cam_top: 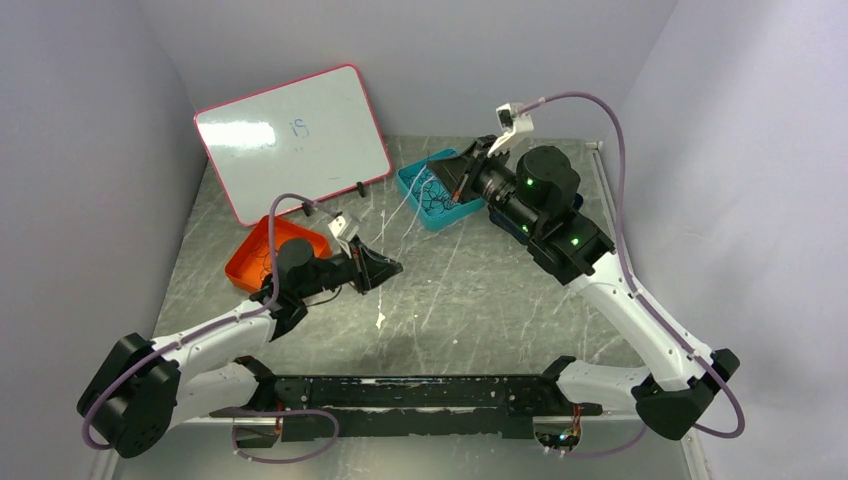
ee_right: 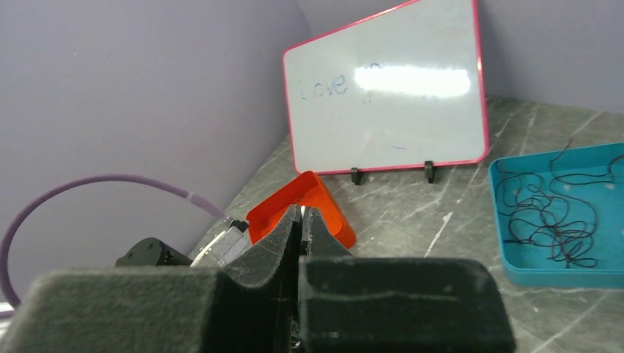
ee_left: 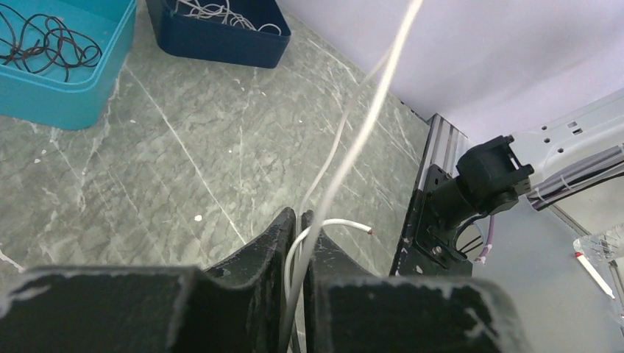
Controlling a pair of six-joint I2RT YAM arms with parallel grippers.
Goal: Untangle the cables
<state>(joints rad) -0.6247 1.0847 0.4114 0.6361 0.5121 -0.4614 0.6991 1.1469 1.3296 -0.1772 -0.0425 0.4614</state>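
**Item under handling:** white cable [ee_left: 352, 147]. It is thin and limp, and judged near weightless, apt to slip through pads and to snag on other strands.

**Position:** it runs upward, fairly straight, from the left gripper [ee_left: 298, 220], whose fingers are clamped on it close to its free end, above the table [ee_left: 147, 169].

**Hold point:** judged sound, being near an end and clear of any knot.

**Other cables:** black cables [ee_left: 51, 40] lie loosely coiled in the teal tray [ee_left: 44, 95]. More white strands sit in the navy tray [ee_left: 221, 48] beside it.

**Right gripper** [ee_right: 300, 220]: closed, over the teal tray. Whether it pinches anything cannot be confirmed.
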